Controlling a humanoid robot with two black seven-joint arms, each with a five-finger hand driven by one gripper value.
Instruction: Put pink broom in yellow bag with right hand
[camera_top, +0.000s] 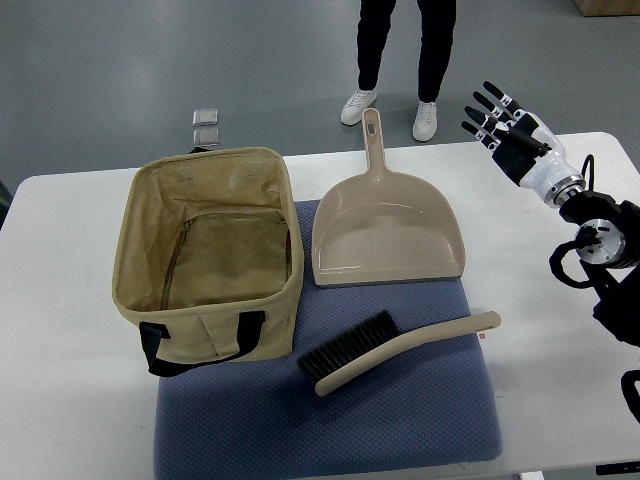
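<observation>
A pale pink-beige hand broom (400, 350) with black bristles lies on the blue-grey mat (420, 420), handle pointing right. The open yellow-tan bag (208, 240) with black handles stands at the left, partly on the mat; nothing shows inside it. My right hand (505, 125) is raised at the table's far right edge, well above and to the right of the broom, fingers spread and holding nothing. The left arm is out of view.
A matching pink-beige dustpan (385, 225) lies behind the broom, handle pointing away. A person's legs and white shoes (395, 100) stand beyond the far table edge. Two small grey squares (206, 124) lie on the floor. The white table (560, 330) extends on both sides.
</observation>
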